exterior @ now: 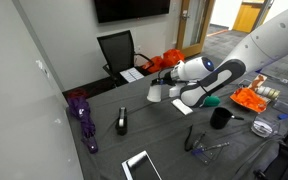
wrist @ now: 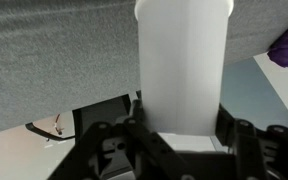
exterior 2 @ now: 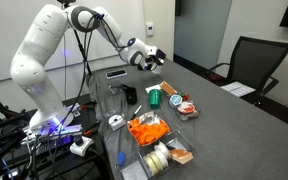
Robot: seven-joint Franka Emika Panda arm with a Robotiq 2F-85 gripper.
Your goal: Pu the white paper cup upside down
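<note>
My gripper (wrist: pixel 182 140) is shut on the white paper cup (wrist: pixel 182 70), one finger on each side of its narrower end. The cup's wider end points away from the wrist. In both exterior views the gripper (exterior: pixel 167 84) (exterior 2: pixel 150 58) holds the cup (exterior: pixel 156 93) (exterior 2: pixel 158 64) in the air above the dark grey table (exterior: pixel 164 135), clear of the surface. The cup's opening is not visible.
A black mug (exterior: pixel 220 118) (exterior 2: pixel 130 95) stands on the table near a green object (exterior: pixel 212 101) and an orange bag (exterior: pixel 250 98) (exterior 2: pixel 146 128). A purple umbrella (exterior: pixel 81 115), a black stapler (exterior: pixel 122 122), a flat white card (exterior: pixel 141 165) and glasses (exterior: pixel 209 148) also lie there. A black chair (exterior: pixel 117 50) stands behind.
</note>
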